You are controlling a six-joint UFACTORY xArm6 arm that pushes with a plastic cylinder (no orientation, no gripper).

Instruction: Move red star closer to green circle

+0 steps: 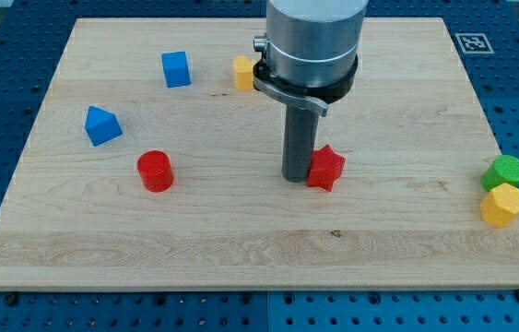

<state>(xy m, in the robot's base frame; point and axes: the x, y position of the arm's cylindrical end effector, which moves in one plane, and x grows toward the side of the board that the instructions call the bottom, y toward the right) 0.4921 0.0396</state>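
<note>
The red star (326,168) lies on the wooden board near its middle. My tip (297,177) stands right at the star's left side, touching or almost touching it. The green circle (504,171) sits at the board's right edge, far to the view's right of the star. The rod and the grey arm body above it hide part of the board behind them.
A yellow hexagon block (503,205) sits just below the green circle, touching it. A red cylinder (156,171) lies left of my tip. A blue cube (176,69) and a blue triangular block (102,125) lie at the left. A yellow block (243,72) is partly hidden behind the arm.
</note>
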